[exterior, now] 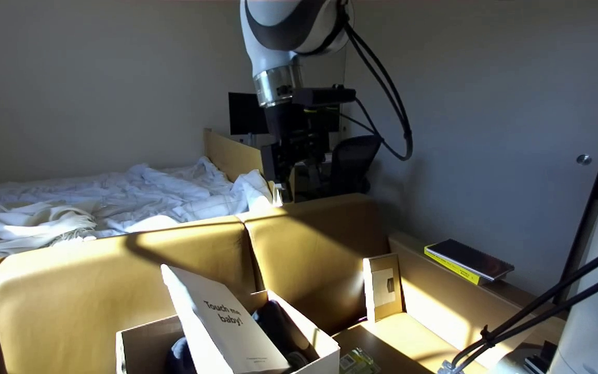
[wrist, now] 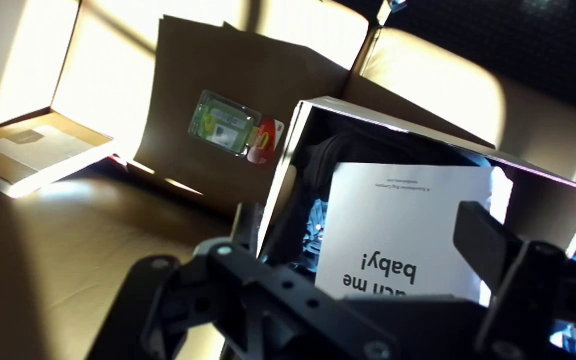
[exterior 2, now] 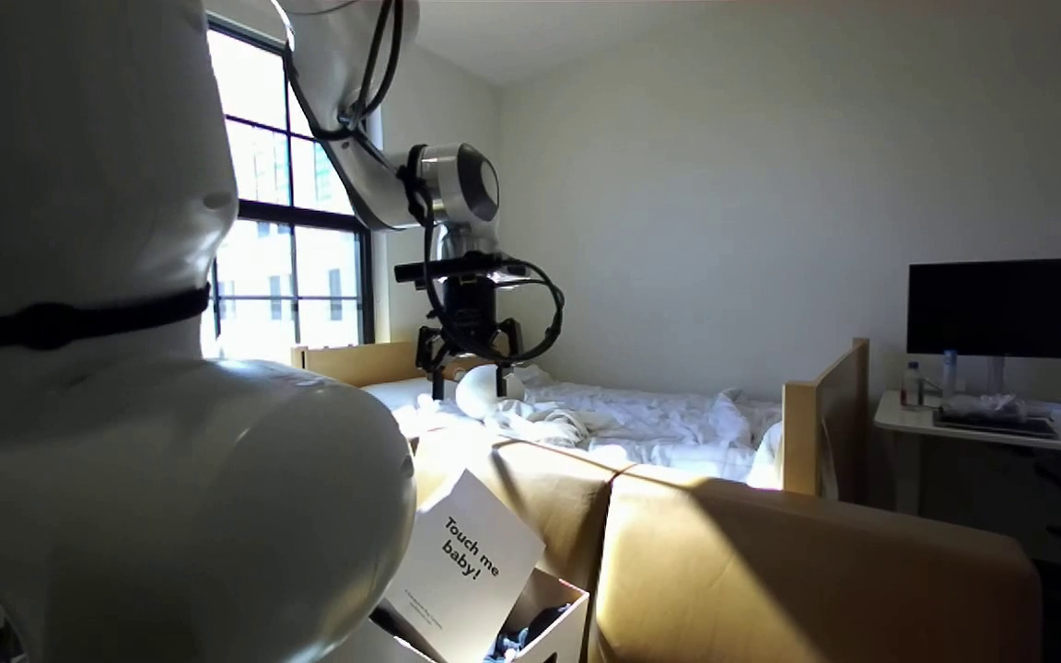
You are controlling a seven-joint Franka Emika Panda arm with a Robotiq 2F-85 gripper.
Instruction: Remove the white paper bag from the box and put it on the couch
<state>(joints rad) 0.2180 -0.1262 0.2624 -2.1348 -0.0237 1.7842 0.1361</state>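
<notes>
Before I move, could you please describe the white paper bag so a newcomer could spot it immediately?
Find the tan couch, then the cardboard box in front of its backrest. The white paper bag juts up from that box, tilted; unlike the dark items beside it, it reads "Touch me baby!"

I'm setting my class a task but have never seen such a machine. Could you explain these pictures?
The machine is a robot arm with jaws at its end, standing open and holding nothing. Two pictures are taken from outside it; the third, the wrist view, looks past the jaws. There is a tan couch, with a cardboard box in front of its backrest; tilted inside that is a white paper bag printed "Touch me baby!" A green packet lies on the couch. Behind the couch is a bed.
</notes>
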